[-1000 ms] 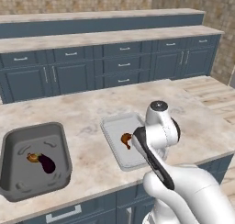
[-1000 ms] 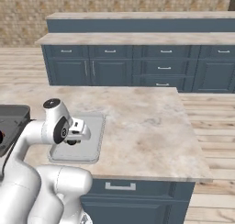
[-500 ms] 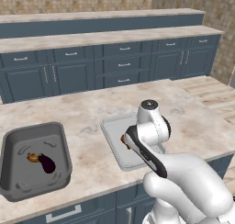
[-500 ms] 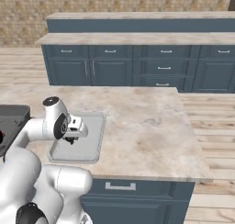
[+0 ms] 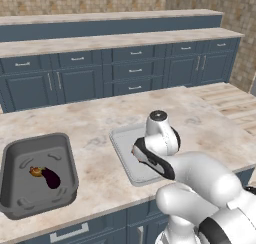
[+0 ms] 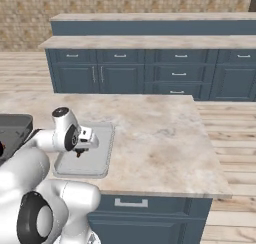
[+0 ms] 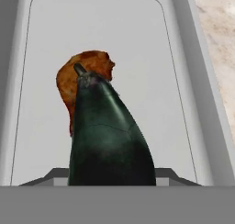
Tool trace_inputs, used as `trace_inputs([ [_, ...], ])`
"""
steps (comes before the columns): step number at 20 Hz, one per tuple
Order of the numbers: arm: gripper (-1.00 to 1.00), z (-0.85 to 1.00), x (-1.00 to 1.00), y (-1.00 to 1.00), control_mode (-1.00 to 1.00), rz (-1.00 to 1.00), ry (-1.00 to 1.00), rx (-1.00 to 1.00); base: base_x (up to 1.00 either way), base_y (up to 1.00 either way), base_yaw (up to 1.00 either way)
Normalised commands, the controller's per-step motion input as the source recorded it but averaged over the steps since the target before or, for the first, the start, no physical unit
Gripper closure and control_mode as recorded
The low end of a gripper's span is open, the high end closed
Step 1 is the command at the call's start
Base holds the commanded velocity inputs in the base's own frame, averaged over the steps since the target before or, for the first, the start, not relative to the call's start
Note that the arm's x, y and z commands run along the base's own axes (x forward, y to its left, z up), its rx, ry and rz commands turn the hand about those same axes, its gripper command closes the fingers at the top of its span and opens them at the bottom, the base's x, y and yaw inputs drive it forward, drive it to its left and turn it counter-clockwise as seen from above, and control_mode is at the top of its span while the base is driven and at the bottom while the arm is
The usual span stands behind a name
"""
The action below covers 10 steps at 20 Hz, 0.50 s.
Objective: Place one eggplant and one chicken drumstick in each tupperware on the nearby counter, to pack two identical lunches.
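So on the left end of the island counter (image 5: 100, 123) sits the deep dark grey tub (image 5: 39, 174), and that one looks packed already: a dark eggplant (image 5: 51, 178) lies on its floor near the middle, with a brownish drumstick (image 5: 36, 171) touching its left end.

Moving right, the shallow pale grey tray (image 5: 125, 153) sits near the front edge of the counter, well apart from the tub. The arm is bent over it, with the gripper (image 6: 80, 151) low above the tray's floor. From the hand camera, a second eggplant (image 7: 108, 136) fills the lower middle of the picture, stem end pointing away toward the tray's far edge, right over a second chicken drumstick (image 7: 80, 78) that's lying on the tray floor. The fingers themselves show on both sides of the eggplant, with the pads against it, and the thing is hanging at the hand with the jaws about half spread, so the robot looks to be holding it around the fat end.

Handling-wise, the eggplant is probably firm, fairly light, and glossy, so likely a bit slippery. Its tapered shape means a grip toward the narrow end could squirt it out; the thick belly is the better place. Whether it's touching the drumstick or hovering above it can't be told from here. If it's let go on top of the meat, it might roll, though the tray's rim should catch it.

Right of the tray, it's just bare stone top to the corner.
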Motion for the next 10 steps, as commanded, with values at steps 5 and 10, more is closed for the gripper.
trace_inputs([
  [5,1.00,-0.25,0.28,0.00,-1.00,0.00,0.00,0.00,0.00,0.00,0.00],
  [10,1.00,-0.26,0.26,0.00,-1.00,0.00,0.00,0.00,0.00,0.00,0.00],
])
